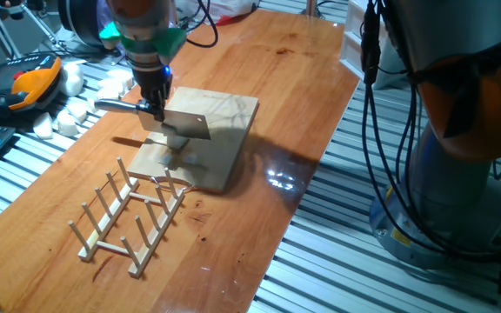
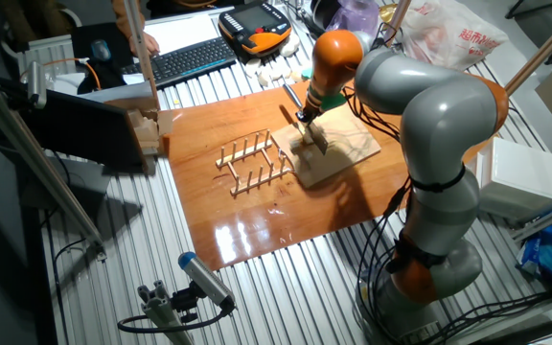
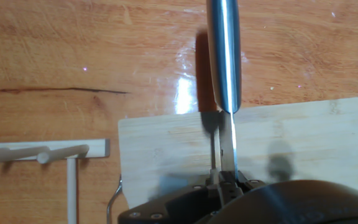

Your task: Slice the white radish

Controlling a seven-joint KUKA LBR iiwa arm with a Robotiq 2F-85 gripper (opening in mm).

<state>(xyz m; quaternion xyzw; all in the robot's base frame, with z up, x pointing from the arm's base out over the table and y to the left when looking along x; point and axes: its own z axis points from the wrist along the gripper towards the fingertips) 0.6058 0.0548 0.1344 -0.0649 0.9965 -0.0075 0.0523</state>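
Note:
My gripper (image 1: 155, 108) is shut on a steel knife (image 1: 185, 124) and holds it edge-down a little above the pale wooden cutting board (image 1: 224, 130). The handle (image 1: 116, 106) sticks out to the left. In the hand view the handle (image 3: 222, 56) points away and the thin blade (image 3: 227, 146) stands edge-down over the board (image 3: 309, 140), near its left end. In the other fixed view the gripper (image 2: 307, 121) and knife (image 2: 316, 141) hang over the board (image 2: 343, 153). I cannot make out the white radish in any view; a pale block shows under the blade.
A wooden peg dish rack (image 1: 133, 213) stands just in front of the board, also in the hand view (image 3: 42, 154). A heap of blocky white chunks (image 1: 76, 100) and an orange teach pendant (image 1: 29, 83) lie at the table's far left. A keyboard (image 2: 190, 59) lies beyond.

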